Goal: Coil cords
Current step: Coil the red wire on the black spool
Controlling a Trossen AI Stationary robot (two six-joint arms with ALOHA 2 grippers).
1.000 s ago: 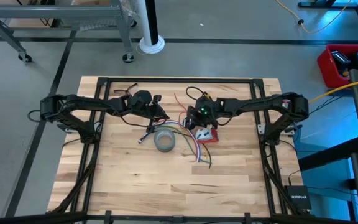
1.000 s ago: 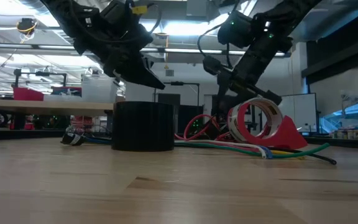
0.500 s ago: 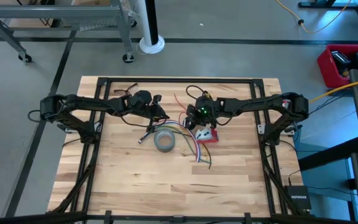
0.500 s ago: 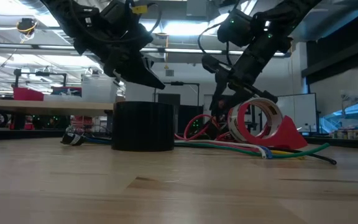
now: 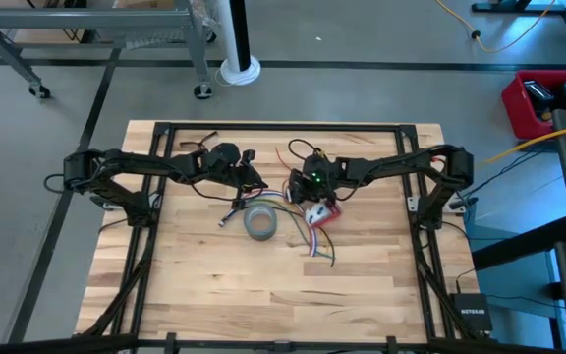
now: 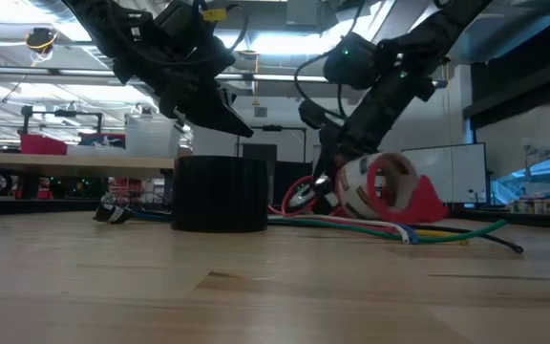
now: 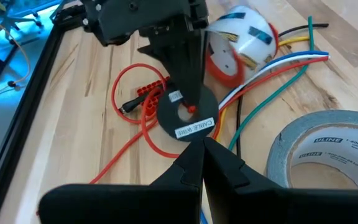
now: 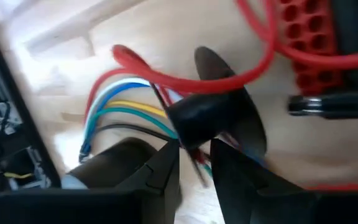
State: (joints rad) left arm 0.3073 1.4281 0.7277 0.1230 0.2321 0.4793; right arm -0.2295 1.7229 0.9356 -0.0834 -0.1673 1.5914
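A small black round coil (image 7: 187, 121), a flat disc with a white label, lies among loops of thin red wire (image 7: 126, 93) near the table's middle. It also shows in the right wrist view (image 8: 225, 102), with the red wire (image 8: 253, 68) crossing it. My right gripper (image 5: 301, 189) comes down on the coil and is still part open. My left gripper (image 5: 254, 184) is shut and empty, hovering just left of the coil and above the grey tape roll (image 5: 260, 222). Its closed fingertips (image 7: 202, 144) point at the coil. My right gripper has the black coil (image 8: 191, 118) between its two fingers (image 7: 188, 93), on the part of the disc beside its centre hole. The fingers slant down from above, from the table's right. The disc is low and tilted up on its edge among the red wire; I cannot tell whether it rests on the table.
A red and white tape dispenser (image 5: 322, 211) lies just right of the coil. A bundle of coloured wires (image 5: 308, 231) runs toward the near edge. A red block with a black plug (image 7: 146, 99) lies inside the red loop. The grey tape roll (image 7: 328, 149) is close to my left gripper.
My right gripper has gone down and toward the table's left, onto the coil by the red wire. The tape dispenser has shifted a little left and turned. My left gripper has kept still.
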